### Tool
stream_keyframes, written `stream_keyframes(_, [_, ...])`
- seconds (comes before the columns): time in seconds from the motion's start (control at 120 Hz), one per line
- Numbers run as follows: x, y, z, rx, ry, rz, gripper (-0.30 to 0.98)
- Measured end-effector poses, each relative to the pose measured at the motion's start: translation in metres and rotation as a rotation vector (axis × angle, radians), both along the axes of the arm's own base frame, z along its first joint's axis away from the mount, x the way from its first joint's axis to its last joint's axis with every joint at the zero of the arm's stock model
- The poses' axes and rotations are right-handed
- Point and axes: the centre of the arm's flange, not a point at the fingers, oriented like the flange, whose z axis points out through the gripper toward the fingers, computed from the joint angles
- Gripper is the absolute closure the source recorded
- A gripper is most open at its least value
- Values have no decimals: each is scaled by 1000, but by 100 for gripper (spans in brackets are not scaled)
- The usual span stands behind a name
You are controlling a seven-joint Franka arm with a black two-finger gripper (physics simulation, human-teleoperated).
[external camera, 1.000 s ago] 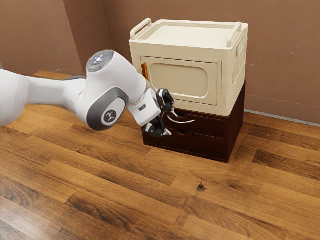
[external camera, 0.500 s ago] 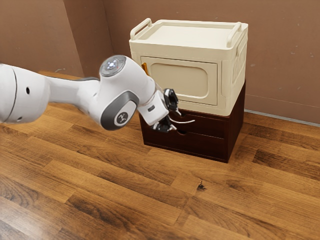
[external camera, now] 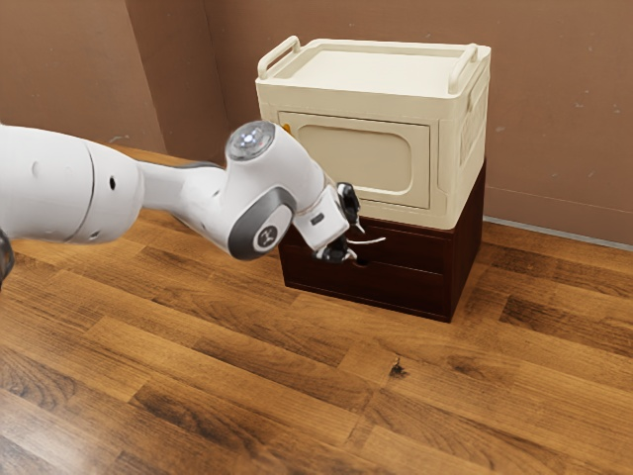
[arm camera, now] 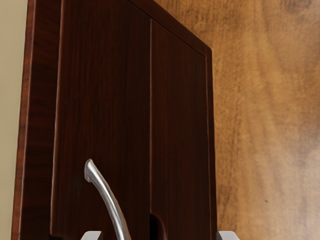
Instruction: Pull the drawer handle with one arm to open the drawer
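In the exterior view, the white arm (external camera: pixel 277 183) reaches in from the exterior view's left and slants down to the front of a dark brown chest (external camera: pixel 465 257). The chest stands on the wooden floor (external camera: pixel 247 366), with a cream cabinet (external camera: pixel 371 153) on top of it. The black claw (external camera: pixel 354 237) is released, its two fingers spread one above the other, at the front of the upper drawer (external camera: pixel 420 252). The pale curved handle (external camera: pixel 373 241) stands out from that drawer, its visible end running past the claw toward the exterior view's right. Both the upper drawer and the lower drawer (external camera: pixel 396 285) look closed.

In the wrist view, the two fingertips (arm camera: pixel 92 236) stand wide apart, with the metal handle running into the space between them — nearer one tip than the other, and not clamped. One end of the handle meets the upper drawer's front. A dark rounded notch (arm camera: pixel 157 229) is cut into the lower drawer's edge, also between the fingertips — just beside the handle.
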Motion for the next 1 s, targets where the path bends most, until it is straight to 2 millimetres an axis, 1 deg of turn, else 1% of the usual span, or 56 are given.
stream_keyframes(0.1, [7,-4,-2,-1,-5,-1,44])
stream_keyframes(0.4, [16,-6,-16,6,6,1,46])
stream_keyframes(0.508, [20,1,-19,12,8,14,46])
stream_keyframes(0.808, [22,3,-26,17,17,18,48])
stream_keyframes(0.892, [24,10,-26,20,17,30,49])
stream_keyframes(1.0, [25,12,-27,21,18,34,50])
